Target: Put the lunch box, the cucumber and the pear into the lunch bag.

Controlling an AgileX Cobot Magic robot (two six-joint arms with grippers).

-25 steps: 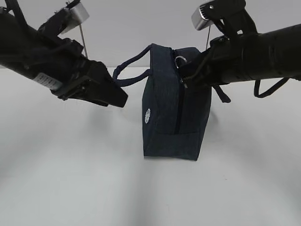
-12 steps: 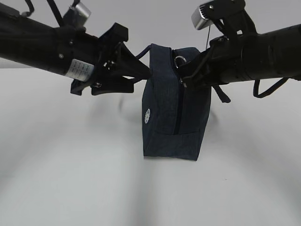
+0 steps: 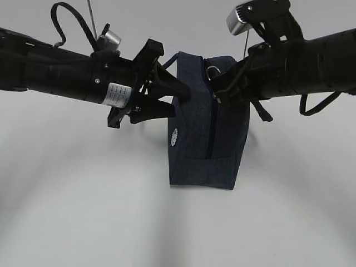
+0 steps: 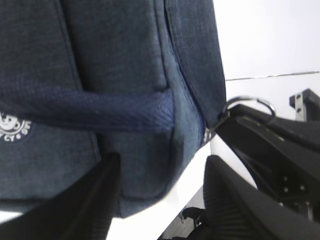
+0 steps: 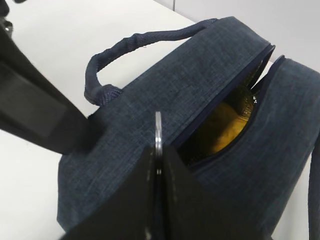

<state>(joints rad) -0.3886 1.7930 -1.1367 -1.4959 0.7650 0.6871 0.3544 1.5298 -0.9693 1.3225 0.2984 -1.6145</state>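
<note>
1. Right gripper (image 5: pixel 158 150) is pinched flat on the metal ring pull (image 5: pixel 158 131) at the bag's (image 3: pixel 194 150) top.
2. Left gripper (image 3: pixel 179 99) stands about half open, fingers (image 4: pixel 95 197) against the bag's side beside its handle (image 4: pixel 85 111), holding nothing.
3. Bag stands upright on the white table (image 3: pixel 111 211), zipper partly open.
4. Bag's shiny lining shows yellow inside the gap.

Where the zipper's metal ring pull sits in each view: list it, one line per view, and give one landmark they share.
Exterior view: the ring pull stands at the lunch bag's top, beside the right gripper.
Left wrist view: right of centre, at the bag's edge.
Right wrist view: seen edge-on, pinched between the shut fingers.
Shared landmark: the bag's zipper line.
</note>
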